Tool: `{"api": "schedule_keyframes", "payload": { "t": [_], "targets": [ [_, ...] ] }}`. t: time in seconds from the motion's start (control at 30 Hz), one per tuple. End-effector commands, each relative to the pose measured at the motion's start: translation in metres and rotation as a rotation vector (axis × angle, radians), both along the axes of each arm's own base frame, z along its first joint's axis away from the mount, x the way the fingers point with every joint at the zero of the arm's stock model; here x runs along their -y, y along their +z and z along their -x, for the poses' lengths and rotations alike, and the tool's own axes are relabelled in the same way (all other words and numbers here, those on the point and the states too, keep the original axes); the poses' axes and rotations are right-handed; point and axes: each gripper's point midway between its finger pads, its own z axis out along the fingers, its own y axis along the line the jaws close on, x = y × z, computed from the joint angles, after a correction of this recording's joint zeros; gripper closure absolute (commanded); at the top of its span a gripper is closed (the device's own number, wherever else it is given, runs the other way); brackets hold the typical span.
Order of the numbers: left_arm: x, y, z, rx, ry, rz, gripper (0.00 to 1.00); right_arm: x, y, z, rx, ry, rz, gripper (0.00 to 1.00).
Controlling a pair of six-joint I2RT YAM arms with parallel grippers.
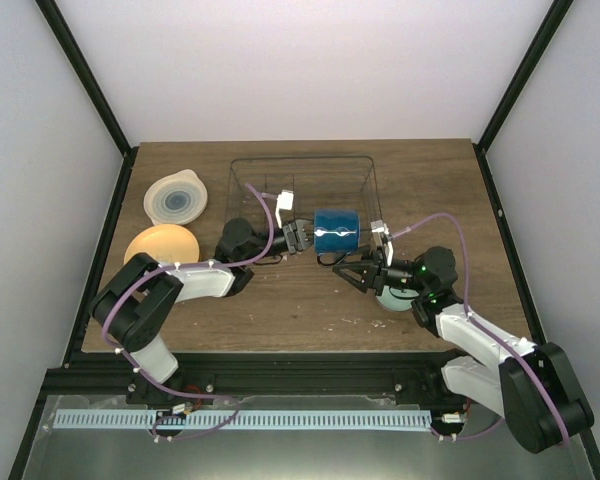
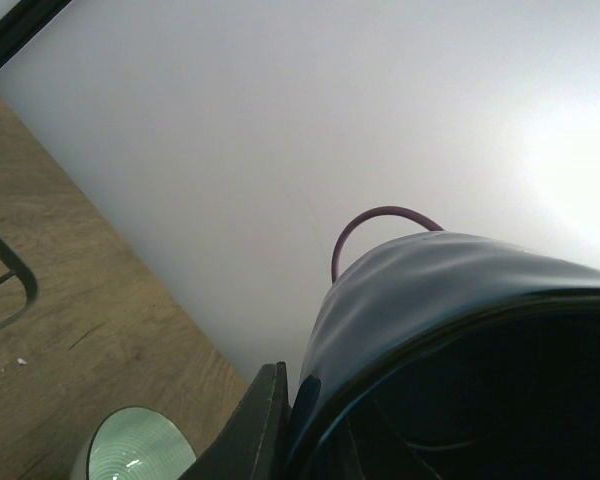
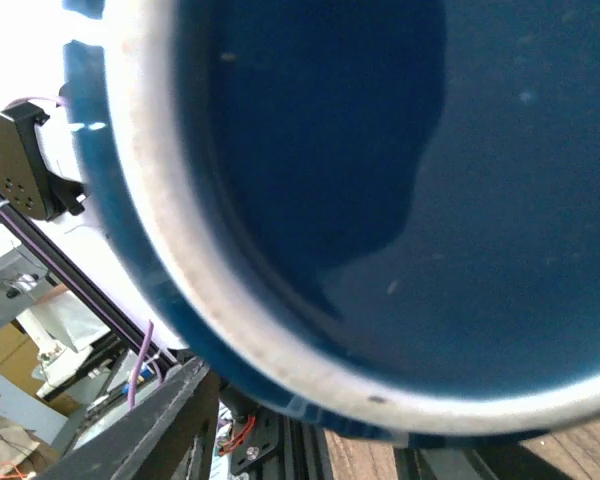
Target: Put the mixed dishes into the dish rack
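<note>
Currently the dark blue mug [image 1: 336, 232] is held on its side in the air, over the near rail of the dish rack [image 1: 365, 175], so that it can be carried inward without being set down. It is gripped at its open end by the left gripper [image 1: 298, 236]. In the left wrist view one finger [image 2: 255, 430] is seen pressed against the outer wall at the rim. The other finger is hidden, presumably inside, so a clamp on the wall is judged. The right gripper [image 1: 361, 270] is seen with its fingers apart, just beside the mug's base and holding nothing. In the right wrist view the base fills nearly all of the frame. The small mint-green bowl [image 1: 388, 300] is left on the table [image 1: 280, 310] under the right arm. The cream plate [image 1: 177, 200] and orange plate [image 1: 162, 243] are kept close together, at the left edge. Open room is offered behind the mug inside the rack, where nothing is seen loaded. The near rail and the dividers are the edges to be cleared.
</note>
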Motion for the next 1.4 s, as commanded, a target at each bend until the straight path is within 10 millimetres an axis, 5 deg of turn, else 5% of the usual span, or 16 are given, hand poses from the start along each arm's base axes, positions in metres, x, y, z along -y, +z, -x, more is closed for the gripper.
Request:
{"api": "schedule_keyframes", "payload": {
  "t": [0.0, 0.4, 0.7, 1.23, 1.37],
  "targets": [
    [-0.005, 0.043, 0.005, 0.113, 0.016, 0.115, 1.00, -0.003, 0.021, 0.002, 0.087, 0.015, -0.026, 0.57],
    [-0.003, 0.037, 0.011, 0.094, -0.006, 0.127, 1.00, -0.002, 0.024, 0.001, 0.117, -0.003, -0.029, 0.99],
    [0.001, 0.021, 0.011, 0.079, -0.017, 0.105, 0.99, 0.000, 0.023, -0.007, 0.119, -0.063, -0.017, 0.99],
    [-0.009, -0.022, 0.006, 0.015, -0.004, 0.065, 0.67, 0.003, 0.009, -0.045, 0.073, -0.219, 0.007, 0.99],
    [-0.021, -0.027, 0.002, 0.002, 0.021, 0.069, 0.50, 0.007, 0.007, -0.055, 0.060, -0.277, 0.012, 0.99]
  ]
}}
